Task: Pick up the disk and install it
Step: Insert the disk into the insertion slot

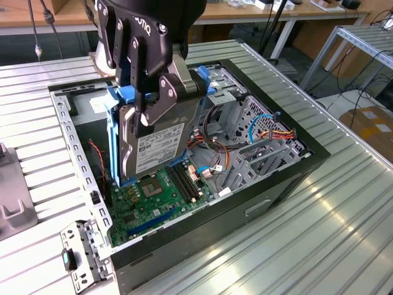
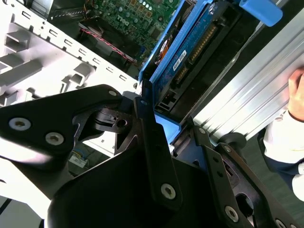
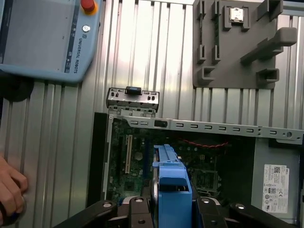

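Exterior view: gripper (image 1: 161, 110) clamped shut across the disk (image 1: 156, 147), which hangs on edge below it, over the open case (image 1: 288, 178).
Second wrist view: disk pinched between the fingers (image 2: 147, 142).
First wrist view: motherboard (image 3: 137, 156) beneath the gripper.
Likely dense, rigid, shock-sensitive, with slick faces. Grip the metal body, not the flexible carrier.

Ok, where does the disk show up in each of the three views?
Exterior view: the disk, on edge in the gripper, hangs above the motherboard, toward the exterior view's left.
Second wrist view: the disk shows its circuit-board side, just beyond the gripper.
First wrist view: the disk is edge-on, its blue carrier clamped in the gripper.
Shared landmark: the green motherboard.
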